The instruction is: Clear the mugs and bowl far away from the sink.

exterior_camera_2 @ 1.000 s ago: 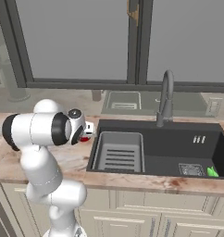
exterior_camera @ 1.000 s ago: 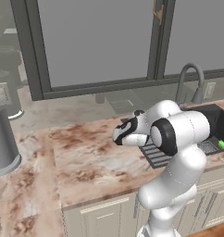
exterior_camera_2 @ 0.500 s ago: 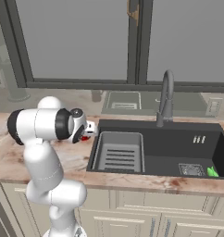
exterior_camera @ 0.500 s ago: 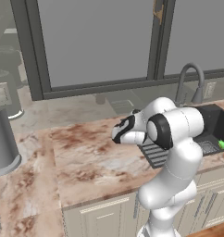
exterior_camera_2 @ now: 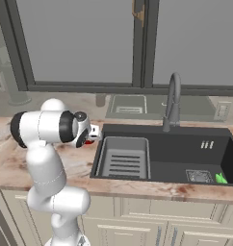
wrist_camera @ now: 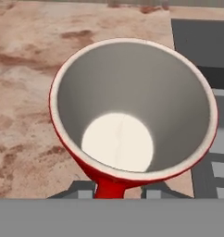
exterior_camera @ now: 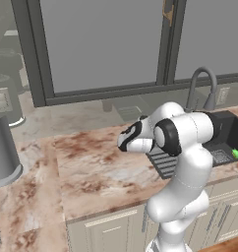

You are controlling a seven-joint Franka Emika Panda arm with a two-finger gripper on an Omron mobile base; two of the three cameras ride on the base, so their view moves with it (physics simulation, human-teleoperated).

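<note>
I'm closing the gripper [wrist_camera: 117,190] on the red mug [wrist_camera: 132,111], sink [wrist_camera: 202,41] at two o'clock; clearing is just starting.

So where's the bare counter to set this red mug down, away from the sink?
The marble counter lies bare from the sink's drainer insert left to the grey canister. It is tightest beside the basin, where the red mug stands now.

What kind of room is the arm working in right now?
A home kitchen, by the look of it. A dark sink with a curved faucet is set into a marbled stone counter, pale cabinets run below, and a red mug stands on the counter beside the sink.
</note>
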